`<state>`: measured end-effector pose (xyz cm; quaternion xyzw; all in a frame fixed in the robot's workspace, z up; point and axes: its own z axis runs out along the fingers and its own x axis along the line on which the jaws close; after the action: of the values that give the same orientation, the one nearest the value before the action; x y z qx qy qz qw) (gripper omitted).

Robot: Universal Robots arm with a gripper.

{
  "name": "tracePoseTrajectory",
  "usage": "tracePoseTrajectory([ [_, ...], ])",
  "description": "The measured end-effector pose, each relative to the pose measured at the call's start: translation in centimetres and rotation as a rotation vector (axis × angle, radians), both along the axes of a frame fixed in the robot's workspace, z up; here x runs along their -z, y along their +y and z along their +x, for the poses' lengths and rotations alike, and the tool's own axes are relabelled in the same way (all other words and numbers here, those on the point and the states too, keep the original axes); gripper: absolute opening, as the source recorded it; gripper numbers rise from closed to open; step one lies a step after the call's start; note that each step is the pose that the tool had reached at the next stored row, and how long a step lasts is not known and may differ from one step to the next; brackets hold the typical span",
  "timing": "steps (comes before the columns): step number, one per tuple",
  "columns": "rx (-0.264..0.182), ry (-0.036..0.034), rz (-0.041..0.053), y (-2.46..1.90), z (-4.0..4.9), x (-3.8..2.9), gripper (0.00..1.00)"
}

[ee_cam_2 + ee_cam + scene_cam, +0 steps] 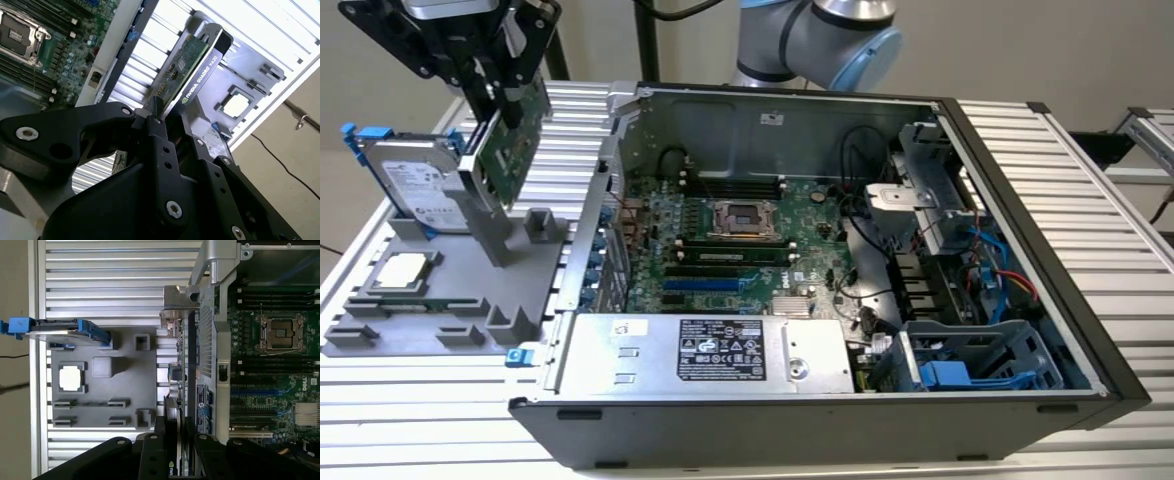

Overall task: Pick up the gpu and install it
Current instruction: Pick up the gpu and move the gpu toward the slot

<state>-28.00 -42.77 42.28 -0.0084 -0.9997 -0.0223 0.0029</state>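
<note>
Ribbed aluminium counter [414,400] carried a grey fixture tray [440,300] and an open computer case [787,440]. At upper left of the exterior view, the gpu [507,150] stood upright over the tray, beside the hard drive [414,185], its upper edge pinched between the fingers [156,130]. Likely hazard: the long card, held at one edge, could pivot or slip and strike the case wall.

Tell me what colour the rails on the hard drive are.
Blue; the rails on the hard drive show best in the first wrist view.
</note>
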Motion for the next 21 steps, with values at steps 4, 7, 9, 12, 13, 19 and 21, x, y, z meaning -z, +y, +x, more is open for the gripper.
tracePoseTrajectory([
  [4, 0.000, 0.0001, -0.0002, 0.00, 0.27, -0.01, 0.00],
  [7, 0.000, 0.0000, -0.0004, 0.00, 0.47, -0.01, 0.00],
  [9, 0.000, 0.0002, -0.0006, 0.00, 0.60, -0.01, 0.00],
  [12, 0.000, 0.0001, -0.0007, 0.00, 0.81, -0.01, 0.00],
  [13, 0.000, 0.0001, -0.0008, 0.00, 0.87, -0.02, 0.00],
  [19, 0.000, 0.0002, -0.0012, 0.00, 1.25, -0.02, 0.00],
  [21, 0.000, 0.0002, -0.0014, 0.00, 1.38, -0.03, 0.00],
])
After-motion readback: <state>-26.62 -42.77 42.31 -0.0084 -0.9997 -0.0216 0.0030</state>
